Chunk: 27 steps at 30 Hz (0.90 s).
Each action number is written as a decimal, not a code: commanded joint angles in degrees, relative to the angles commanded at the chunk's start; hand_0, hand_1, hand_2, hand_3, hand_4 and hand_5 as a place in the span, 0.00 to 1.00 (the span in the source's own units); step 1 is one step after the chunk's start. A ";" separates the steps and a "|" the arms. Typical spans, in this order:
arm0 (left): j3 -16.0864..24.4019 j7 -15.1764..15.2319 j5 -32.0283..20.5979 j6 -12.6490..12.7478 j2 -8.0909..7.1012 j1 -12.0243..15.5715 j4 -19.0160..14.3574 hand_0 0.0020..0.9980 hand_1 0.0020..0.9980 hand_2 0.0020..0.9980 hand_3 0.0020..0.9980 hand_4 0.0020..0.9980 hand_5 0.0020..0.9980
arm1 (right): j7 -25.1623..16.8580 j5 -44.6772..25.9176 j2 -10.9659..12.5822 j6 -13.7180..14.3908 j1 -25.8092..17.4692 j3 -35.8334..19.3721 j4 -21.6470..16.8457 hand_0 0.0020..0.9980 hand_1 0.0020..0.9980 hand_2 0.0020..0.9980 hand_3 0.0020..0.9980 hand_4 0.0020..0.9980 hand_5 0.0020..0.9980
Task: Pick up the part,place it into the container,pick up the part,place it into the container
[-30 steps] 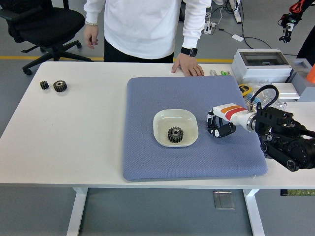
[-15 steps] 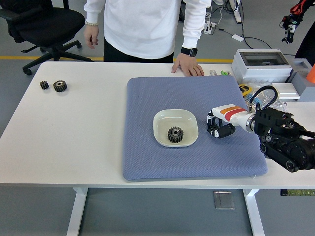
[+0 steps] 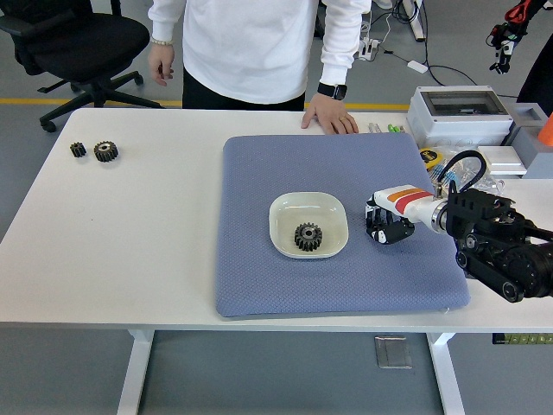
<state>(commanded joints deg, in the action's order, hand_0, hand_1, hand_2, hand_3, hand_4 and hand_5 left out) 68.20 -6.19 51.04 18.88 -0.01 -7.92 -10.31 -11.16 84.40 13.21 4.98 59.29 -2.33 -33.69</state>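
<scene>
dark metal gear (image 3: 307, 236) now lies in the white bowl (image 3: 285, 210) at frame centre, and my right hand (image 3: 384, 224), fingers curled around nothing, has barely shifted just right of it, so one placement appears finished.

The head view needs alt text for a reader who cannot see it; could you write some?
A black gear lies in a white bowl on a blue mat; the robot's right hand hovers beside the bowl, fingers curled. Two more gears sit far left.
</scene>
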 joint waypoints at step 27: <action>0.11 -0.08 0.21 0.02 -0.04 -0.03 0.00 0.63 0.60 0.66 0.56 0.65 0.57 | -1.24 -0.74 0.10 0.83 0.00 0.71 -0.20 0.19 0.38 0.48 0.48 0.60 0.28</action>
<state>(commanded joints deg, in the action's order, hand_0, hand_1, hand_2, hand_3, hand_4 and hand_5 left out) 68.31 -6.27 51.25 18.90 -0.05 -7.95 -10.31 -12.40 83.66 13.31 5.81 59.29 -1.61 -33.89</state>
